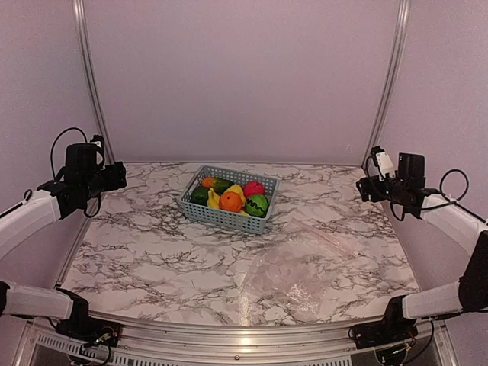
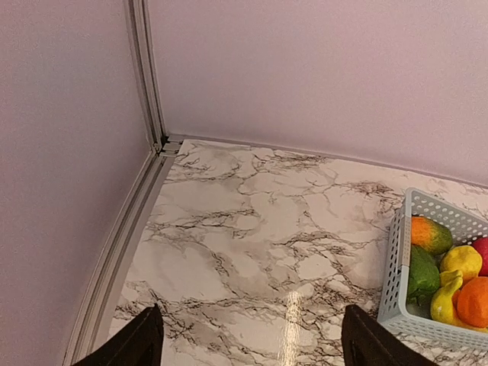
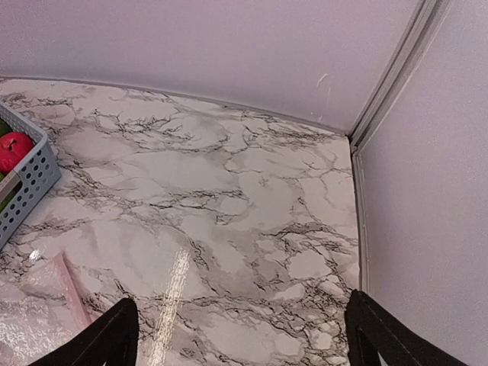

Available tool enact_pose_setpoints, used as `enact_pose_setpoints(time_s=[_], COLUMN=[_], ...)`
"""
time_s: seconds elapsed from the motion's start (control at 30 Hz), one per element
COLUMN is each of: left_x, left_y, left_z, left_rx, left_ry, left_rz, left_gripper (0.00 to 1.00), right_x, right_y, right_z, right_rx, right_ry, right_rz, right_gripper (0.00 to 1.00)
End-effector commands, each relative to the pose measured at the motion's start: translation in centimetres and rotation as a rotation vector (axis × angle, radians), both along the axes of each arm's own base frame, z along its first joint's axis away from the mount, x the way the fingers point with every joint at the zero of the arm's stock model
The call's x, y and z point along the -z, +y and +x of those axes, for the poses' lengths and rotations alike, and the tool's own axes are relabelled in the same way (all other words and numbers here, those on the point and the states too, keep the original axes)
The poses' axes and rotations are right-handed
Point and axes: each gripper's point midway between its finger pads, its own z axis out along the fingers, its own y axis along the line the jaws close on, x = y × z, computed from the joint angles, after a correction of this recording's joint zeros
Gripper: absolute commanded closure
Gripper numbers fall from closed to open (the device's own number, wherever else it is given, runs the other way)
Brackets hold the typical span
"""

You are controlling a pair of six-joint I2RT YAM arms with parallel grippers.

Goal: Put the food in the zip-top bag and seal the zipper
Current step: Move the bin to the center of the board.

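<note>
The toy fruits and vegetables [image 1: 231,197] sit heaped in the grey-blue slatted basket [image 1: 223,217], which is ahead and to the right of the left jaws, and ahead and to the left of the right jaws. The clear zip-top bag [image 1: 305,271] lies flat on the marble table [image 1: 152,255], nearer the right jaws. Both pairs of jaws stand wide apart, holding nothing, above the table's side edges.
</note>
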Motion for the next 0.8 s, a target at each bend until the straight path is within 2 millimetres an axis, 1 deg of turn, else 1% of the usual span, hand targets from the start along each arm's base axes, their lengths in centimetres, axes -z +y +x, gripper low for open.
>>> enact_pose_setpoints(time_s=[0.0,0.07,0.17,0.23,0.33,0.4,0.43,0.5,0.6,0.63,0.7,0.77], left_x=[1.1,1.7,2.4,2.9,3.8,4.5,4.7,5.6,7.8,8.8,10.5,12.2], left_y=[-0.1,-0.3,-1.4,-2.4,-4.9,-6.7,-7.9,-9.5,-13.0,-13.7,-15.5,-17.2], left_z=[0.7,0.9,0.9,0.8,0.9,1.0,1.1,1.2,1.6,1.7,2.1,2.5], left_rx=[0.02,0.026,0.046,0.05,0.06,0.051,0.058,0.027,0.015,-0.012,-0.048,-0.088], left_ry=[-0.005,0.007,0.024,0.051,0.099,0.126,0.139,0.172,0.214,0.241,0.288,0.325], left_rz=[-0.071,-0.087,-0.111,-0.129,-0.174,-0.216,-0.241,-0.288,-0.377,-0.392,-0.446,-0.499], left_gripper=[0.13,0.13,0.14,0.17,0.21,0.23,0.24,0.26,0.28,0.29,0.29,0.3], right_x=[-0.6,-0.2,0.9,1.4,2.2,2.7,3.0,3.4,4.5,4.7,4.9,4.9], right_y=[0.1,0.7,2.4,3.6,6.2,7.7,8.7,10.5,13.5,14.5,16.2,17.8], right_z=[-0.5,-0.8,-1.3,-1.2,-0.7,0.2,0.7,2.1,4.3,5.1,6.6,7.4], right_rx=[-0.064,-0.12,-0.242,-0.298,-0.383,-0.423,-0.451,-0.495,-0.56,-0.576,-0.596,-0.621], right_ry=[-0.063,-0.06,-0.033,-0.025,-0.015,-0.008,0.001,0.02,0.058,0.062,0.07,0.089], right_rz=[0.008,0.004,-0.011,-0.043,-0.118,-0.137,-0.134,-0.12,-0.081,-0.074,-0.06,-0.033], right_gripper=[0.07,0.05,0.03,0.02,0.02,0.03,0.03,0.06,0.09,0.09,0.1,0.1])
